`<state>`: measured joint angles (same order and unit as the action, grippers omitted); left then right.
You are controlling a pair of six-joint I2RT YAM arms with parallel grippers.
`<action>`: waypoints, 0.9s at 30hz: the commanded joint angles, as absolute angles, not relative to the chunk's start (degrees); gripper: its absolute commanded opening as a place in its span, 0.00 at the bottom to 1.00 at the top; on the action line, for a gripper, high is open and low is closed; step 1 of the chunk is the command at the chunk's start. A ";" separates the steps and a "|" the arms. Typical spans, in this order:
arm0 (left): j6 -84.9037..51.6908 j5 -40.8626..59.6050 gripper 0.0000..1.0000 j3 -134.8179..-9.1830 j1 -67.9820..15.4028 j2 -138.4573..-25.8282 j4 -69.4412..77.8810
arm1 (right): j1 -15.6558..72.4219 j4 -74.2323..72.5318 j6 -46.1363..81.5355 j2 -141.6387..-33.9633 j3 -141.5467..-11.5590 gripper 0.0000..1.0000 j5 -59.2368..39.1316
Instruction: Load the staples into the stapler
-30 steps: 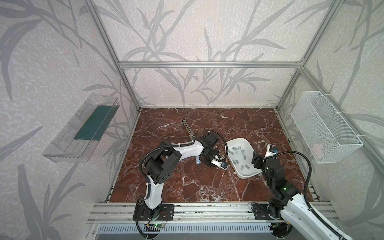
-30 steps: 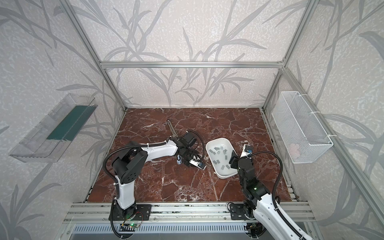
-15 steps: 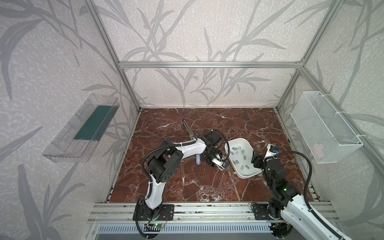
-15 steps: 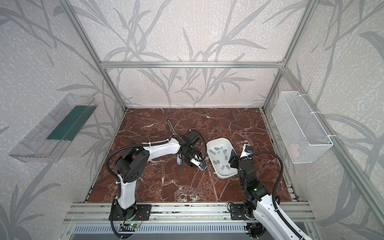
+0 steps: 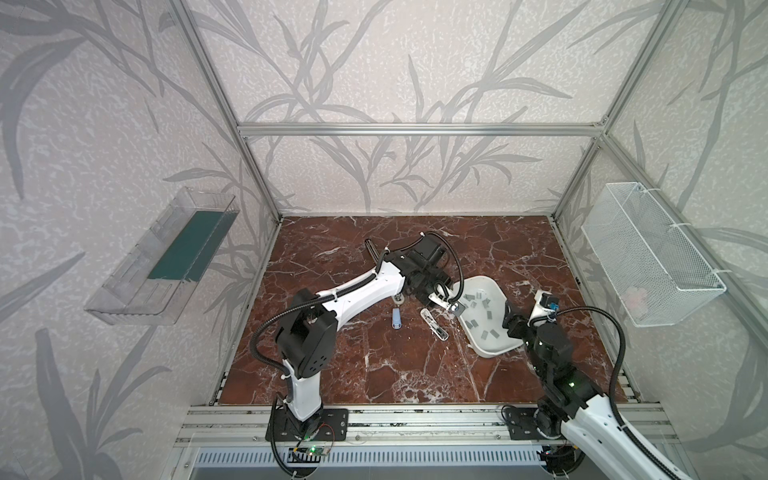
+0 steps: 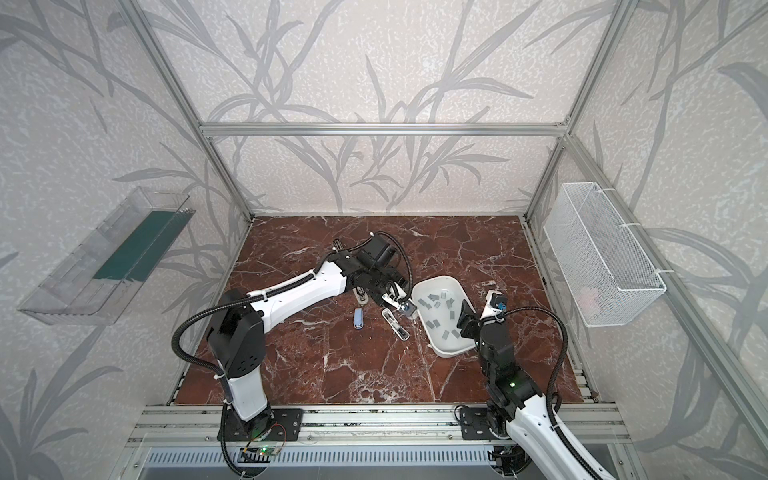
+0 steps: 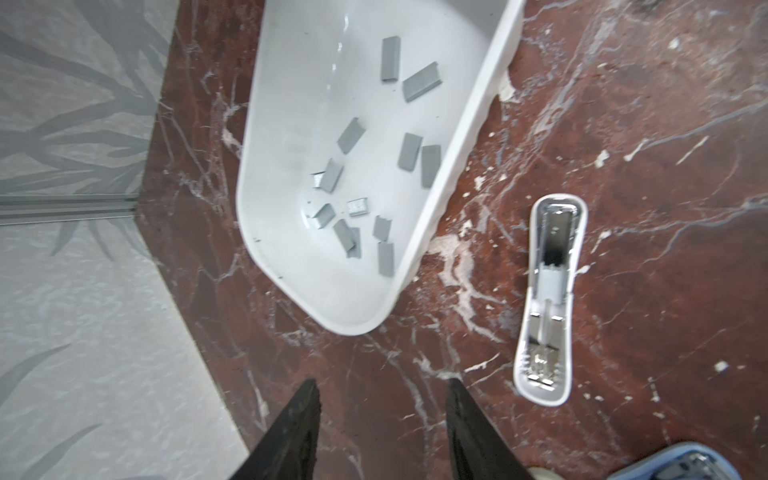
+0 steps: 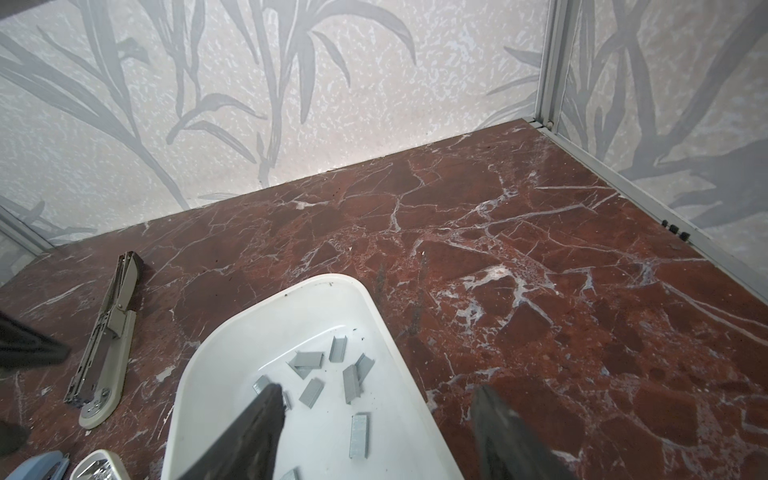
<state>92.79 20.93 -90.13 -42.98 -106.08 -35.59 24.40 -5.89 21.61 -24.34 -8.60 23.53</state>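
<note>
A small white stapler lies open on the marble floor, its metal channel facing up; in both top views it sits just left of the white tray. Several grey staples lie loose in the tray. My left gripper hangs open and empty over bare floor by the tray's far-left corner, beside the stapler. The right gripper is open astride the tray's right rim, one finger over the staples.
A long olive stapler lies open near the back. A small blue stapler lies left of the white one. A wire basket hangs on the right wall, a clear bin on the left.
My left gripper has opened wider and drawn back from over the white stapler toward the tray's far corner. The stapler stays on the floor. The right arm has not moved.
</note>
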 commanded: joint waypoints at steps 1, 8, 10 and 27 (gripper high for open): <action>98.09 20.51 0.50 -96.39 -40.46 -105.69 -41.30 | 24.26 -4.82 21.57 -20.63 -7.67 0.73 23.46; 95.57 20.26 0.51 -105.03 -34.67 -107.02 -50.87 | 24.21 -1.66 21.52 -12.60 -5.90 0.74 22.87; 95.58 19.70 0.51 -106.17 -34.10 -106.89 -56.76 | 24.21 -0.94 21.46 -10.97 -5.56 0.75 22.81; 104.07 14.35 0.51 -74.28 -34.25 -97.26 -49.32 | 24.16 0.88 21.56 -8.43 -5.36 0.75 21.88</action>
